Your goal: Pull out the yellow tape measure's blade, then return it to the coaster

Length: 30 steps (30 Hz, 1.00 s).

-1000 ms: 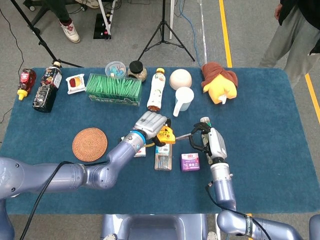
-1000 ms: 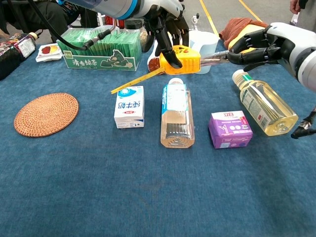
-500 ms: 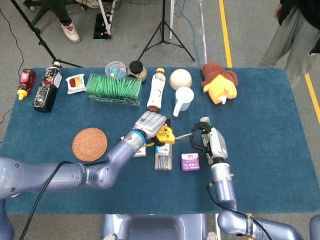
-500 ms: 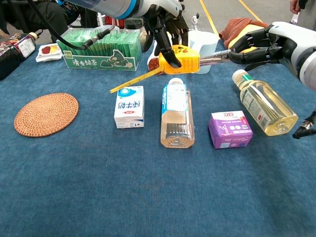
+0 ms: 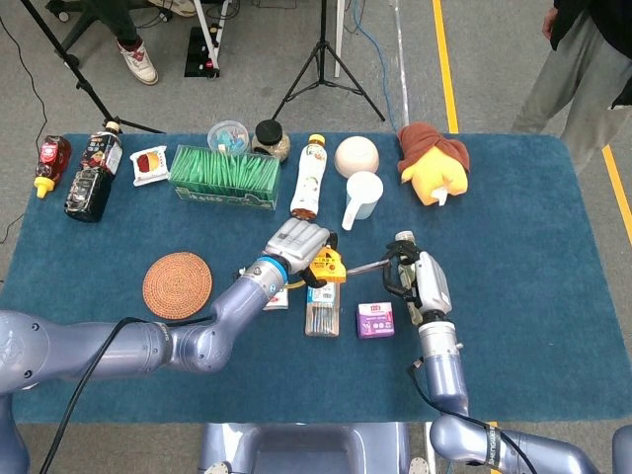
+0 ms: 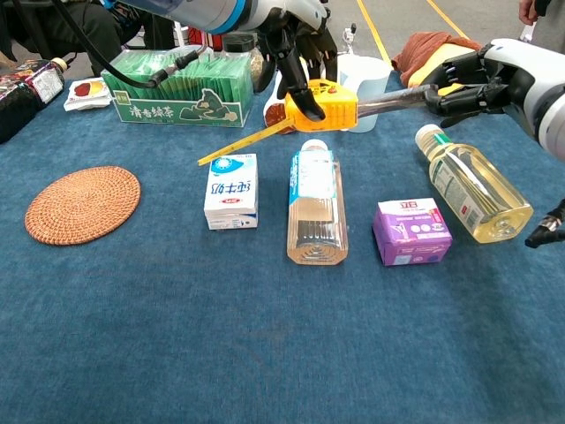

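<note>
On the blue surface (image 6: 132, 353), far left, lie a red sauce bottle (image 5: 50, 161) and a dark bottle (image 5: 94, 176); the woven coaster (image 6: 83, 204) sits bare in front of them. Behind it the green tea box (image 6: 184, 89) stands packed with green sachets, and a small tub (image 5: 228, 134) beside a lidded jar (image 5: 272, 137) holds things too small to tell. A milk carton (image 6: 232, 191) lies just left of a clear bottle (image 6: 316, 201) lying on its side, part filled with pale liquid. Above them the left hand (image 6: 287, 31) clamps the tape measure (image 6: 321, 103) in the air, well apart from the coaster, a yellow strip (image 6: 237, 147) trailing down to the left. The blade (image 6: 393, 99) runs right into the right hand (image 6: 477, 78), whose fingers pinch its end. Below lie a purple packet (image 6: 410, 230) and an oil bottle (image 6: 472, 184) full of yellow liquid. At the back a white cup (image 5: 362, 197) stands; its inside cannot be told. Against a second ago, the right hand sits further right and more blade shows between the hands.
</note>
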Motion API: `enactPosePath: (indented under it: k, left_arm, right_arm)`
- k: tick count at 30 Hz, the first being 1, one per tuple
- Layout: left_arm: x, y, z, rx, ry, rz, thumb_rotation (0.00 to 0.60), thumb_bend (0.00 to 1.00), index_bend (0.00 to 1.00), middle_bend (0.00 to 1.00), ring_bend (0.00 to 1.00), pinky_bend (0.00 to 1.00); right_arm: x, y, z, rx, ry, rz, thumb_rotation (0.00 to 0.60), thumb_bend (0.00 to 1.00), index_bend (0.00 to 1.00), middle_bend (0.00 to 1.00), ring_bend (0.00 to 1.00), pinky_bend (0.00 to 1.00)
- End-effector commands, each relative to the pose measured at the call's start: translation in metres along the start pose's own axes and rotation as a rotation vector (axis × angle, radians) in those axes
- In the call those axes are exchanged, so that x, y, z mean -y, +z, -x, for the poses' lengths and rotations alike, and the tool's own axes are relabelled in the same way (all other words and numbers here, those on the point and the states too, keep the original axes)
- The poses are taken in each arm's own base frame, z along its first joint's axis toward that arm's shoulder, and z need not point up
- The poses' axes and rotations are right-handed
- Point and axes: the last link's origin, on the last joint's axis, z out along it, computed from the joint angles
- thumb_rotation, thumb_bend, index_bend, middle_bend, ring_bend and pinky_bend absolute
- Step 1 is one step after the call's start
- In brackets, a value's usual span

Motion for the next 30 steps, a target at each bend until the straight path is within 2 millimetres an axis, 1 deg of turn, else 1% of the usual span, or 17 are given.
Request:
enactPosePath:
  k: [1,10,15,19,27,30]
  left_arm:
    - [0.0,0.0002,0.0002,0.0,0.0,0.0,0.587,0.4,0.54,0.49,0.51,0.59]
    - [-0.0016,0.0015,0.001,0.0,0.002,0.003,0.578,0.39,0.54,0.5,0.51,0.59]
    - [-0.0011,0.0021,0.0018,0.001,0.005,0.002,0.586,0.39,0.54,0.49,0.51,0.59]
    - [0.0004,0.0025,0.0014,-0.002,0.003,-0.001,0.58,0.39,0.54,0.5,0.51,0.59]
    - [0.0042,0.002,0.0019,-0.007,0.009,-0.004,0.59,0.39,0.54,0.5,0.51,0.59]
    - [0.0065,0.0015,0.0027,-0.003,0.006,-0.007,0.583,0.39,0.54,0.5,0.51,0.59]
  right_arm:
    - [-0.0005,0.0001,-0.0005,0.0,0.003,0.002,0.6,0.75,0.52,0.31,0.29,0.31]
    - [-0.0023,0.0002,-0.0025,-0.001,0.006,0.007,0.599,0.79,0.54,0.32,0.3,0.32]
    - [-0.0033,0.0004,-0.0021,0.001,0.007,0.008,0.6,0.79,0.56,0.33,0.31,0.33]
    - [-0.0045,0.0004,-0.0019,0.002,0.006,0.011,0.6,0.79,0.58,0.35,0.32,0.33]
    - [-0.007,0.0002,-0.0022,0.0,0.006,0.015,0.6,0.79,0.6,0.36,0.34,0.34]
    - [-0.007,0.0,-0.0026,-0.003,0.006,0.013,0.6,0.79,0.61,0.36,0.34,0.35]
